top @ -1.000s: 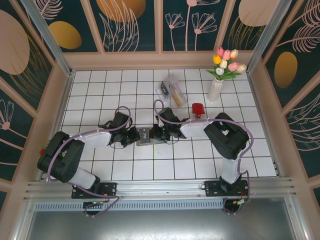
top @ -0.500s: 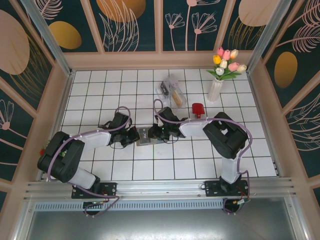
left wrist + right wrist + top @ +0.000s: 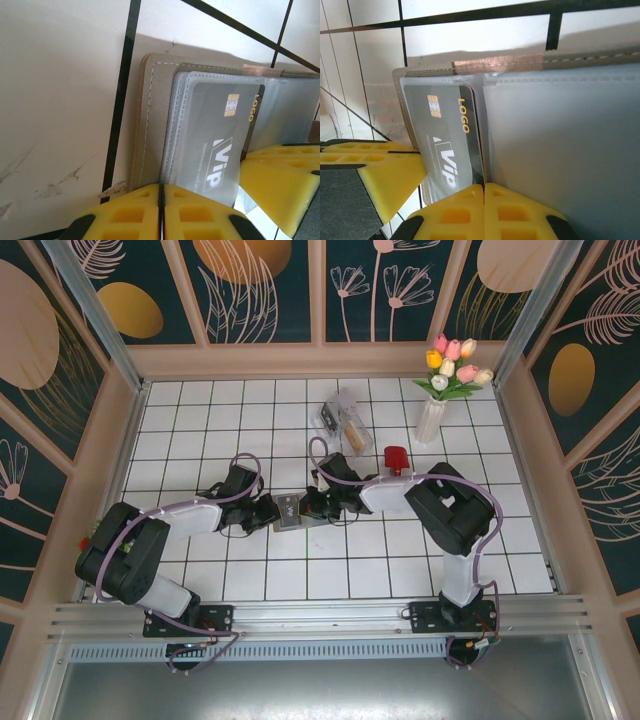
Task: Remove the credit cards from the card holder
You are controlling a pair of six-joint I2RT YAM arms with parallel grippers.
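The card holder [image 3: 289, 512] lies open on the tiled floor between my two grippers. In the left wrist view its tan cover [image 3: 155, 115] carries clear sleeves, and a dark credit card [image 3: 220, 135] with a chip sits inside one. My left gripper [image 3: 161, 189] is shut, with the sleeve's stitched edge running into the seam of its jaws. In the right wrist view the same credit card [image 3: 445, 135] stands beside a wide clear panel of the card holder [image 3: 560, 150]. My right gripper [image 3: 484, 187] is shut where the card's edge meets its jaws. From above, left gripper [image 3: 270, 512] and right gripper [image 3: 308, 508] flank the holder.
A clear plastic box [image 3: 343, 422] lies at the back middle. A small red object [image 3: 396, 457] sits just behind the right arm. A vase of tulips [image 3: 432, 410] stands at the back right. Low walls ring the tiled floor.
The right arm's wrist has stayed in place, and about as much of the red object shows. The right jaws closed a little further. The holder stays between the grippers.
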